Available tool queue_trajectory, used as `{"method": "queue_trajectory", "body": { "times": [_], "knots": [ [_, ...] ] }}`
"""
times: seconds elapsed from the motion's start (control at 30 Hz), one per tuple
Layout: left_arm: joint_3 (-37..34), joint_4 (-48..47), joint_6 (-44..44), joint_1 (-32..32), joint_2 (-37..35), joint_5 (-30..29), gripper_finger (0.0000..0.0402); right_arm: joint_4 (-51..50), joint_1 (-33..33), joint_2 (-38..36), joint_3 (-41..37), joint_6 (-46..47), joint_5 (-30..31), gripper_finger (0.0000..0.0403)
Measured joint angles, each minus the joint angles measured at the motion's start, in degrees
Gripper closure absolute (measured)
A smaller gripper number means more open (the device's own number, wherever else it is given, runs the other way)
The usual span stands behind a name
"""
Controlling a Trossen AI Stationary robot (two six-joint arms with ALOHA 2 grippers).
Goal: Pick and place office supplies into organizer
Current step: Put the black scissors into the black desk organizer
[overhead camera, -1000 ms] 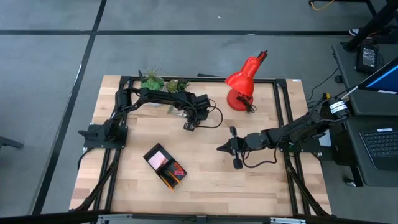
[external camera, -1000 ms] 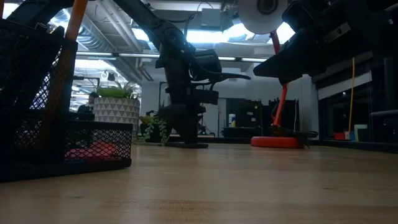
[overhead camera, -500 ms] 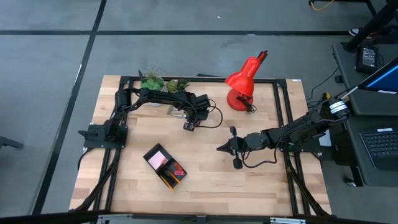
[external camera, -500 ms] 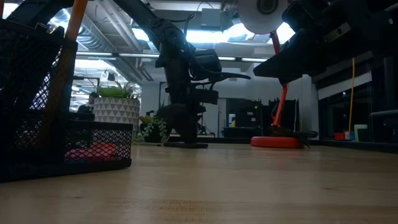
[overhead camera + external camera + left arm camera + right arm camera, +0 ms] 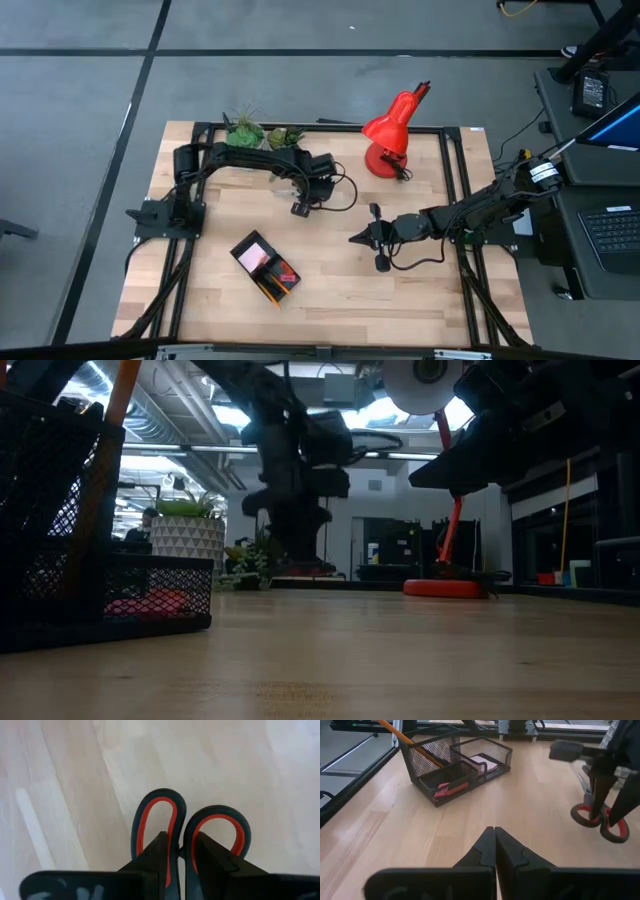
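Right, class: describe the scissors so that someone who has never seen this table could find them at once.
Start at the red desk lamp at the table's far edge, then look toward the two potted plants. Between them, the left claw holds the scissors by the handles, which hang down: two red-lined dark loops, the only such thing here.

The view from above is bright and even, with only soft shadows on the table (image 5: 330,290). The low view is dim. The arms look like black shapes because bright ceiling lights (image 5: 400,410) shine behind them. The wood up close is blurry there. In the left wrist view, strong light washes out the wood, and the scissors (image 5: 190,835) are a little fuzzy. The right wrist view is clear and well lit.
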Motion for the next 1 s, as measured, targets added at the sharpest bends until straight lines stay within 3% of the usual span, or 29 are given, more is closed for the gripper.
{"method": "queue_trajectory", "body": {
  "times": [0.3, 0.5, 0.67, 1.0],
  "knots": [
    [0.03, 0.1, -0.01, -1.9, -6.99, 0.19, 0.0332, -0.1, 0.02, -0.02, 0.0, 0.02, 0.02, 0.0402],
    [0.05, 0.69, -3.25, -1.12, -14.51, 5.98, 0.0333, -0.07, 0.02, 0.0, 0.0, -0.02, 0.02, 0.0402],
    [-0.03, 1.58, -6.01, -1.2, -19.84, 6.54, 0.0334, -0.14, 0.02, 0.0, 0.0, -0.02, 0.02, 0.0402],
    [-0.06, 2.08, -9.79, -5.62, -22.19, 4.9, 0.0334, -0.43, 0.02, 0.0, 0.0, 0.06, 0.02, 0.0402]
  ]
}}
